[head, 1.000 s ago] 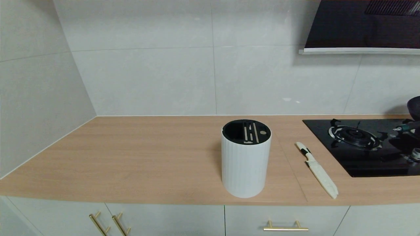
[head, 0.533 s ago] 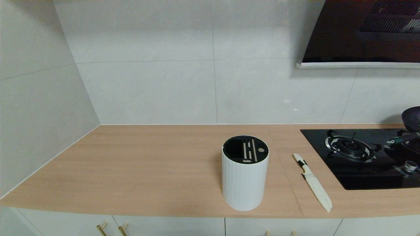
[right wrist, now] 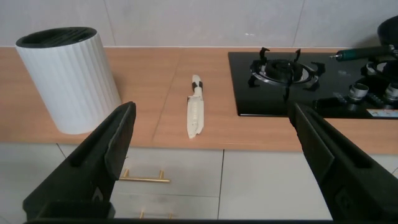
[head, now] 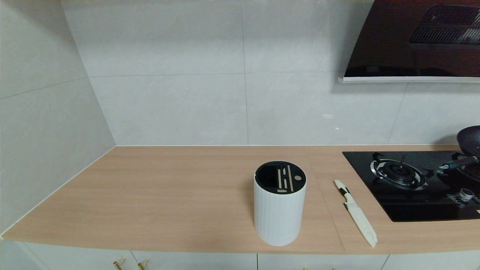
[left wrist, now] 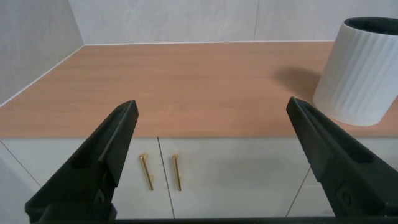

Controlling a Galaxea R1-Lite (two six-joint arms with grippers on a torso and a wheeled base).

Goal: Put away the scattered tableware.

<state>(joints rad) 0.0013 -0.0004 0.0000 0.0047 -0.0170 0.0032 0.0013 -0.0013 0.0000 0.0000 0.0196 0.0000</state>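
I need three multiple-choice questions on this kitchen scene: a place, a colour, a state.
1. Where does the knife lie?
A) on the counter, between holder and hob
B) in the holder
C) on the hob

2. What colour is the holder's top?
A) white
B) red
C) black

3. How are the left gripper and right gripper?
A) shut on the knife
B) open, empty
C) shut on the holder

Answers: 1 A, it lies flat on the wood; 2 C, black with slots; 3 B, each stands wide, nothing between.

A home kitchen: tiled wall (head: 168, 105), wooden tabletop (head: 168, 195), black gas hob (head: 408, 200), range hood (head: 397, 41), cabinets (left wrist: 230, 177) with brass handles (left wrist: 176, 172).
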